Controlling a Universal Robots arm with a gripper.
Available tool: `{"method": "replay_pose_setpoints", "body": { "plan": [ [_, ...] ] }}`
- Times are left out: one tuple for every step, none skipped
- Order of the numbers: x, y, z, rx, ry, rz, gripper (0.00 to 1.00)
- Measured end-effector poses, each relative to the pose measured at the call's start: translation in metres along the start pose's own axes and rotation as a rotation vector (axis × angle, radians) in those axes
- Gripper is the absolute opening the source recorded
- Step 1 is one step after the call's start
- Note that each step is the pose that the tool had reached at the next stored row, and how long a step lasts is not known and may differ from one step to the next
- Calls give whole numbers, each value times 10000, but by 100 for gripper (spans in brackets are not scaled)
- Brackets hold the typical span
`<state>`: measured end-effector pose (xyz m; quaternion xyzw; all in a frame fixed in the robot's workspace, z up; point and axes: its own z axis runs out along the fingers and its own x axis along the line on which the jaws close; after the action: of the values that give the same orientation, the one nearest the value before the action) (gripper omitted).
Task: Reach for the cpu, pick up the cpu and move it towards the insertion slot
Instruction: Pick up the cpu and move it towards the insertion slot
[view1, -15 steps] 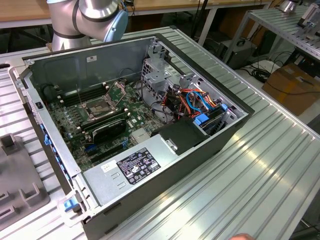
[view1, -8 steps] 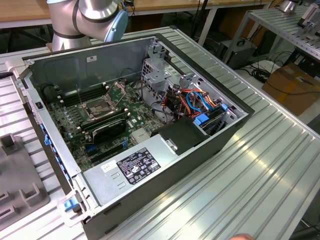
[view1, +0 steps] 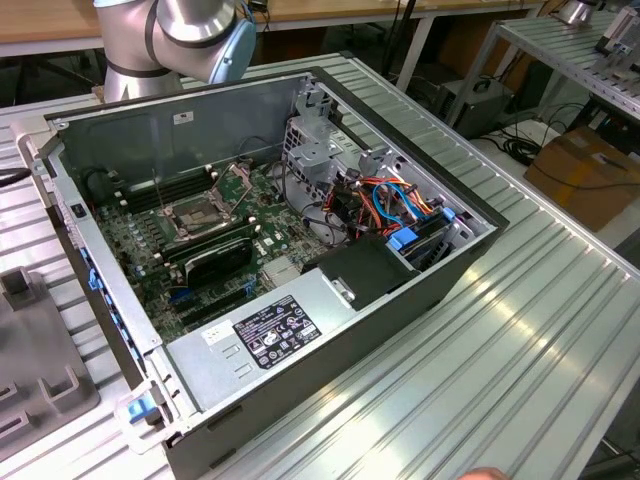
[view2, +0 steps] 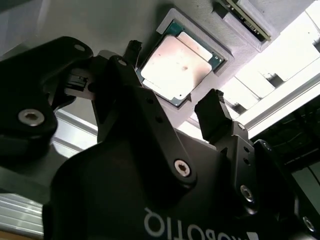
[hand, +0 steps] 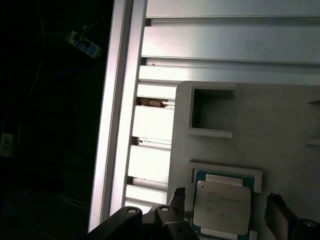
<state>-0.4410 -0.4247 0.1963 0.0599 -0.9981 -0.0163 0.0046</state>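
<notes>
Closest to the wrist cameras, the gripper (view2: 172, 75) hung released, its two black fingers (view2: 215, 112) spread wide with one on each side of the cpu (view2: 180, 62) and grasping nothing. That single cpu lay flat, pale metal face up, in a raised square frame of a grey holder (hand: 280, 130). A narrow rim of the frame showed around its edges. Lines of print crossed the chip's face, too small to make out. Just beyond it on the same holder was a second square pocket (hand: 212, 107), and past that the holder's edge met the ribbed aluminium table (hand: 225, 45), which dropped off into dark space.

Farther off, in the exterior view, one computer case (view1: 460, 250) lay open-topped on the table. The insertion slot (view1: 195, 212) sat on the board inside, silver-framed, with long black memory slots close on two sides and open air above. One black-and-white label (view1: 277, 330) marked the power supply (view1: 225, 350). Behind the case's far wall rose the arm (view1: 170, 35).
</notes>
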Motion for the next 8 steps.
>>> {"method": "replay_pose_setpoints", "body": {
  "plan": [
    [0,-1,31,-1,0,0,72],
    [0,-2,59,-1,0,0,72],
    [0,-2,71,-1,0,0,72],
    [0,-3,74,-1,2,0,72],
    [0,-3,75,-2,3,0,72],
    [0,-3,76,-2,2,1,71],
    [0,-3,76,-2,3,1,64],
    [0,-3,76,-2,2,0,59]
  ]
}}
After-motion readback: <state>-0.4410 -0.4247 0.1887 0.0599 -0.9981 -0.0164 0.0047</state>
